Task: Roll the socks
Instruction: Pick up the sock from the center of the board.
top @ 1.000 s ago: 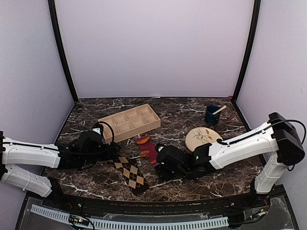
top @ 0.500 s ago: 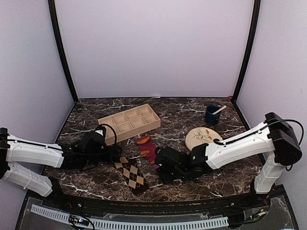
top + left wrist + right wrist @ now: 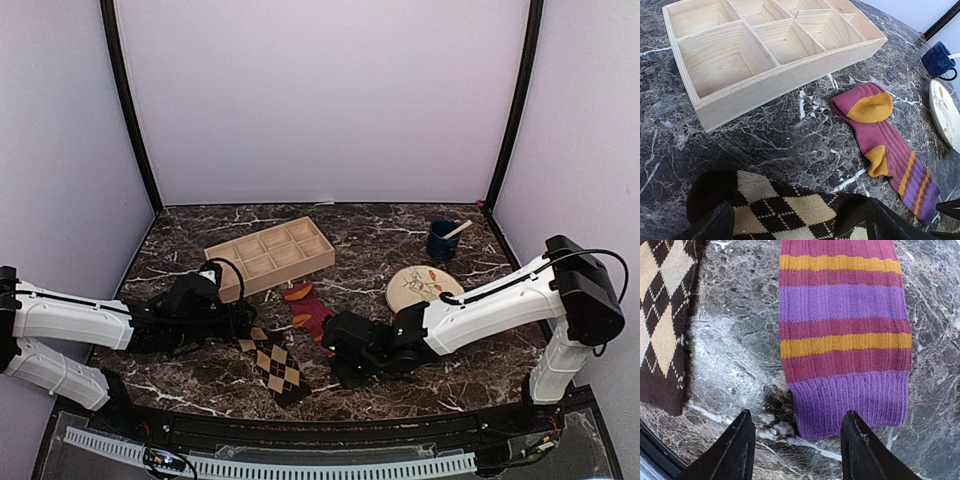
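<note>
Unrolled, flat — brown argyle sock (image 3: 272, 365) beside (not touching) maroon striped sock (image 3: 309, 311)

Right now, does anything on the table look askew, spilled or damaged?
Nothing stands out. The argyle sock and the striped sock lie flat and apart, neither rolled yet. The wooden tray, plate and mug sit upright, with nothing spilled.

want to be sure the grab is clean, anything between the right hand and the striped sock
Nothing visible. The right hand is right at the striped sock's purple cuff, with only bare marble table beside it. The argyle sock lies off to one side, apart.
</note>
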Tool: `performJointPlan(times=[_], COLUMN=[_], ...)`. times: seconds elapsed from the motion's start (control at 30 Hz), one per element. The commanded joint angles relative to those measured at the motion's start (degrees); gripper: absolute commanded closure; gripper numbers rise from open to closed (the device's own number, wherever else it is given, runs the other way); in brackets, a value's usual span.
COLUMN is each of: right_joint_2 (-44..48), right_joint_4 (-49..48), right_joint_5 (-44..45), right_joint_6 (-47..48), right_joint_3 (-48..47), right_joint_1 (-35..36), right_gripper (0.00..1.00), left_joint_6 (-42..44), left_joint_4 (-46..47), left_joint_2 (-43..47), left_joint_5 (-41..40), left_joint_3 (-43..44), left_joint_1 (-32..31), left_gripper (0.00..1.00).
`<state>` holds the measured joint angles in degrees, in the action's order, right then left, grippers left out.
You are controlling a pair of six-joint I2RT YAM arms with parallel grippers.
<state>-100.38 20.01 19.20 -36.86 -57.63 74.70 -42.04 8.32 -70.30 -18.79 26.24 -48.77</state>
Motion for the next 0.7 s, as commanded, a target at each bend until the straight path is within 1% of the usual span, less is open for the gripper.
performJointPlan(times=[0.0,0.2,0.5,0.53,0.67], right_joint_2=[-1.07,-1.31,-1.78,-1.84,-1.87], right_joint_4=[-0.69,-1.74,-2.2,-2.26,-1.79], right_joint_5=[-1.51,-2.53,-4.32,-4.55,-5.56], right_joint_6=[-0.41,-0.26,-0.37,-0.36,-0.32], right_joint_3=[0.18,1.54,2.93,3.1,3.26], right_joint_1=[-0.31,-1.29,-2.16,-2.22,-2.22], right_gripper=[0.47,0.51,0.61,0.64,0.82], left_joint_6=[-0.49,-0.7,-1.19,-1.28,-1.36], left_joint_4=[1.03,1.14,1.1,1.1,1.06], left_joint_2=[-0.43,-0.37,0.16,0.16,0.33], left_joint_5=[0.57,0.59,0.5,0.5,0.64], left_joint_3=[1.12,1.01,0.59,0.57,0.57], left_joint_1=[-0.19,-0.18,-0.18,-0.18,-0.18], left_gripper=[0.07,0.07,0.07,0.07,0.07])
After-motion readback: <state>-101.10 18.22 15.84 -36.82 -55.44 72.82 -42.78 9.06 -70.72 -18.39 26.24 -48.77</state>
